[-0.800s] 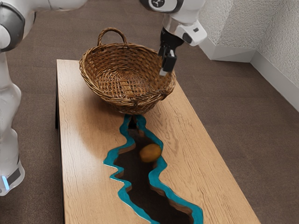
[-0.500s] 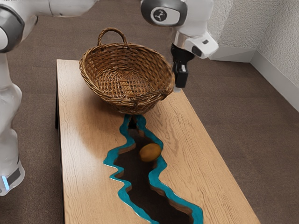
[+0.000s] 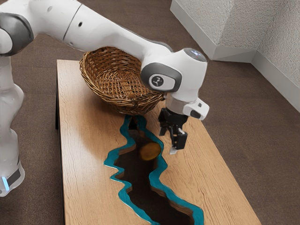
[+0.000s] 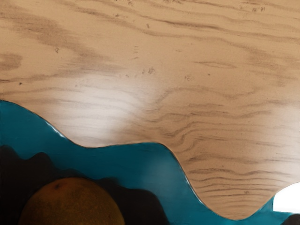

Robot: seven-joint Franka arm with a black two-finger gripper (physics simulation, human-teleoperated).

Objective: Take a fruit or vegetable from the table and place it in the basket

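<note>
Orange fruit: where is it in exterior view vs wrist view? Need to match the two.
Exterior view: the orange fruit is below the picture's centre, on the dark strip, close to its teal border.
Wrist view: the orange fruit is on the dark strip, near the teal border, partly cut off by the picture's edge.
Shared landmark: the wavy teal border.

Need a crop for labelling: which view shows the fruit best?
Exterior view: it shows the fruit whole, on the dark strip beside the teal border. The wrist view looks closer and catches a dark spot on its skin, but the frame edge cuts it off.
</note>
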